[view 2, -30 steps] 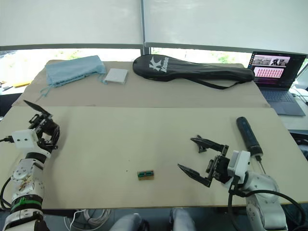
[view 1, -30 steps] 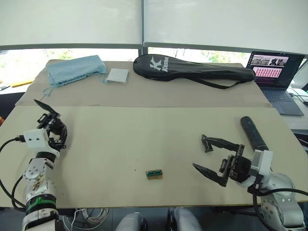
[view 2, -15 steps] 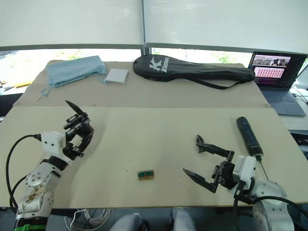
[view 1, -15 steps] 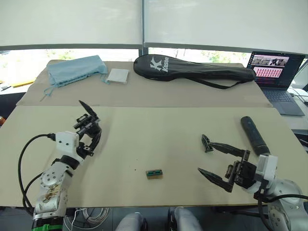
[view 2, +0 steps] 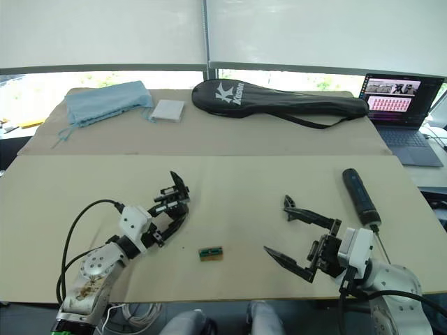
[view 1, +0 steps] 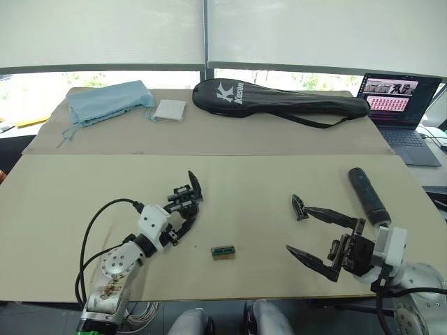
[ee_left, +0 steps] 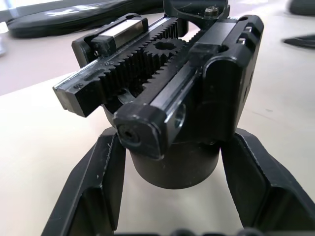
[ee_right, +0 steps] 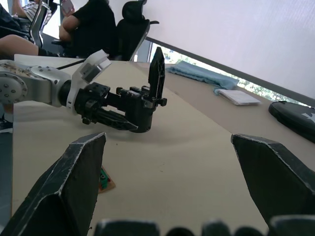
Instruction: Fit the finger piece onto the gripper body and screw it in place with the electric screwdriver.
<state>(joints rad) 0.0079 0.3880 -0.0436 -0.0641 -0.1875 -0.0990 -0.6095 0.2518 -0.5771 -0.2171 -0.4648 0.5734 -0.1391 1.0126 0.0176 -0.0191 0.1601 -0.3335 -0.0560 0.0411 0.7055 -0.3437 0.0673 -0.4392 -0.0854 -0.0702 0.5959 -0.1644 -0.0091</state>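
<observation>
While toothed, blocky gripper body (ee_left: 172, 103) in left hand (view 1: 183, 209)

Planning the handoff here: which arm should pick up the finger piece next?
Right. The right gripper is open and empty, with the finger piece lying on the table beside its upper fingertip. The left gripper is shut on the gripper body, farther from that piece.

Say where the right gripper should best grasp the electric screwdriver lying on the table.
Probably mid-barrel on the electric screwdriver, from above, jaws across its width: it lies flat, thick body pointing away, thin bit nearest the right gripper, which is open beside it.
</observation>
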